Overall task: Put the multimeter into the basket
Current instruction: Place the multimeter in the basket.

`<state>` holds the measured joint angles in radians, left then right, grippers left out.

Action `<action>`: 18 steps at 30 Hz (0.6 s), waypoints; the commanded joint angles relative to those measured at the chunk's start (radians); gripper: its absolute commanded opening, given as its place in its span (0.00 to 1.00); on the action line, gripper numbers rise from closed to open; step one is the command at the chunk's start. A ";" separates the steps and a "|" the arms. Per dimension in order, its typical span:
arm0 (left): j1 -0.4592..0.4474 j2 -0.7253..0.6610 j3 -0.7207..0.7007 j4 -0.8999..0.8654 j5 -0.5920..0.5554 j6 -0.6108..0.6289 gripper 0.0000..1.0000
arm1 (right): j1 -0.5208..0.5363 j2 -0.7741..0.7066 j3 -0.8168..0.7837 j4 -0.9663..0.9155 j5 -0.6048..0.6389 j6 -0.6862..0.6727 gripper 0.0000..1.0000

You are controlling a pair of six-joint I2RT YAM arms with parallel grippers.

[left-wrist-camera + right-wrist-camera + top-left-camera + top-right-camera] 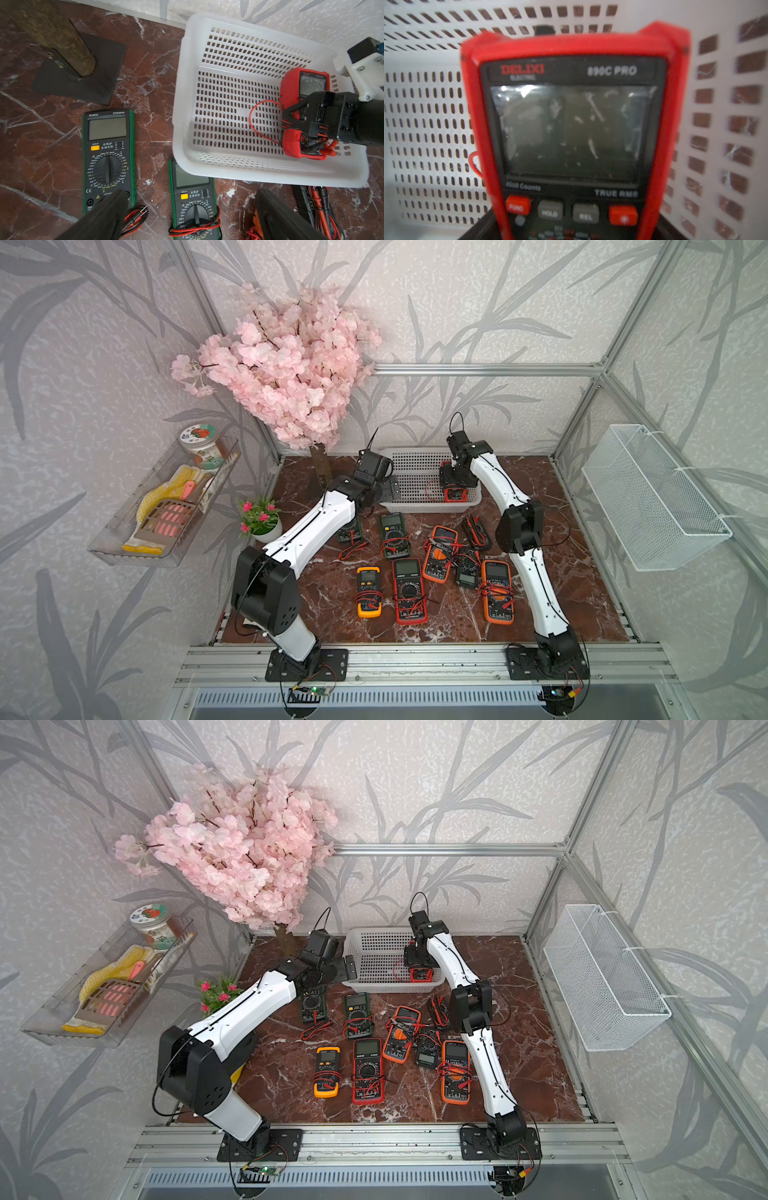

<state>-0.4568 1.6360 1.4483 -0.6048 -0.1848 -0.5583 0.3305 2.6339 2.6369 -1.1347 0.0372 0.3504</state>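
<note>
**Placement step.** The right gripper (299,118), jaws pinching the red DELIXI multimeter (571,124) across its lower body, holds it low inside the white perforated basket (228,172), at one end. The left gripper (390,489) hovers spread wide just outside the basket's other end. Whether the meter rests on the basket floor cannot be told; the next move probably calls for settling it, spreading the jaws and rising clear of the red lead loop (250,119).
</note>
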 commanded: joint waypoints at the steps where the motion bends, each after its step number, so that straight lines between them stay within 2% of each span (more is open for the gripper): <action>1: 0.017 -0.017 -0.016 -0.080 -0.071 -0.029 1.00 | 0.001 -0.013 0.025 0.023 0.030 0.015 0.75; 11: 0.086 -0.100 -0.122 -0.079 -0.100 -0.086 1.00 | 0.001 -0.051 0.020 0.030 0.042 0.000 0.92; 18: 0.147 -0.152 -0.184 -0.079 -0.121 -0.090 1.00 | 0.000 -0.118 0.014 0.012 0.057 0.005 0.94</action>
<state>-0.3275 1.5150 1.2869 -0.6689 -0.2714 -0.6338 0.3302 2.6087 2.6369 -1.1183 0.0696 0.3477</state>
